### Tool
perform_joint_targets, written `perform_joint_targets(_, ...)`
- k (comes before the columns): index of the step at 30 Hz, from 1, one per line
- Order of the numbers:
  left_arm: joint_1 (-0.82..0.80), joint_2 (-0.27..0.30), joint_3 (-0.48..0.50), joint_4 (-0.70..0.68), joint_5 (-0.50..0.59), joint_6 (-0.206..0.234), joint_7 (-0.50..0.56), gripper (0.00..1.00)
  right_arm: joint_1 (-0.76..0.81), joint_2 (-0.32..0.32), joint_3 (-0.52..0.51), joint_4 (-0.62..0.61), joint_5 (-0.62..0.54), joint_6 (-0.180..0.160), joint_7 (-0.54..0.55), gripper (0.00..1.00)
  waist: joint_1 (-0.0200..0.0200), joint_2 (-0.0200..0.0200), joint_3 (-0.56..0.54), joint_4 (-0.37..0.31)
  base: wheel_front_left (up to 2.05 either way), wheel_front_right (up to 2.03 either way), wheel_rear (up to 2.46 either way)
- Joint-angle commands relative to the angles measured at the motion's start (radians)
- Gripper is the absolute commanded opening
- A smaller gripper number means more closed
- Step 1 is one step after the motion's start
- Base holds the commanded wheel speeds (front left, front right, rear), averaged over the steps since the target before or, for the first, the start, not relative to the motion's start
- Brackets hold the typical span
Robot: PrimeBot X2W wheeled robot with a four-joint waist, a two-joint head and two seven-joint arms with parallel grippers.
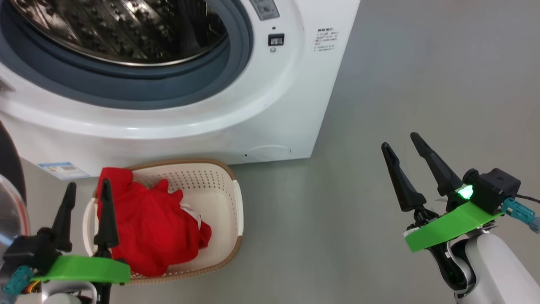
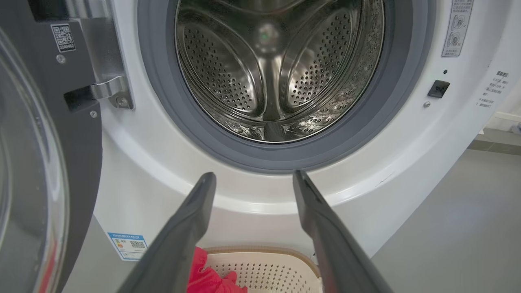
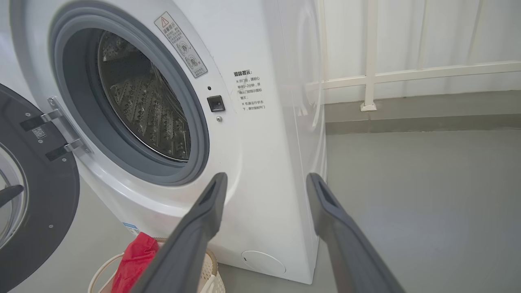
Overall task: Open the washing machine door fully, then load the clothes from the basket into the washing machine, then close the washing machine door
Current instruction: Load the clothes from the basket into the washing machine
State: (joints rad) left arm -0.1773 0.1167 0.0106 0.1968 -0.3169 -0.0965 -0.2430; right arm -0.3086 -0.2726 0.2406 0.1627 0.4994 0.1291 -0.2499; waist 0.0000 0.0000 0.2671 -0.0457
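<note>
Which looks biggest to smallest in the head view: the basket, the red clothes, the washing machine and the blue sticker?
1. washing machine, largest even though the picture's edge cuts it off
2. basket
3. red clothes, lying inside the basket, so equally near the camera
4. blue sticker, clearly the smallest

Saw a white washing machine [image 1: 270,122] with a blue-grey gasket [image 1: 168,90] and a shiny steel drum [image 2: 268,73] dotted with holes. Noted a black rim on the washing machine door [image 3: 44,195]. Found red clothes [image 1: 152,228] with a trace of white, and a cream basket [image 1: 211,198], perforated in rows and brown-rimmed. Marked dark fingers and green mounts on the left gripper [image 1: 88,182] and right gripper [image 1: 400,140], over a grey floor [image 1: 379,84].
</note>
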Motion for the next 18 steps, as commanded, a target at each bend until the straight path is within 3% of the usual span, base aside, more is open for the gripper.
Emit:
perform_joint_targets(1, -0.038, 0.024, 0.030, -0.006, 0.002, 0.006, -0.002, 1.00, -0.015, 0.001, 0.010, -0.029, -0.013, 0.002, -0.012, 1.00, 0.0000, 0.0000, 0.035, -0.005, 0.00, 0.00, 0.00)
perform_joint_targets(9, -0.098, 0.034, 0.025, 0.058, -0.004, 0.005, -0.003, 1.00, -0.042, 0.011, 0.009, -0.041, -0.018, 0.002, -0.012, 1.00, 0.0000, 0.0000, 0.108, -0.009, 0.00, 0.00, 0.00)
perform_joint_targets(18, -0.249, 0.064, 0.021, 0.266, -0.018, -0.007, -0.010, 1.00, -0.093, 0.012, 0.001, -0.055, -0.032, 0.002, -0.012, 1.00, 0.0000, 0.0000, 0.235, -0.015, 0.00, 0.00, 0.00)
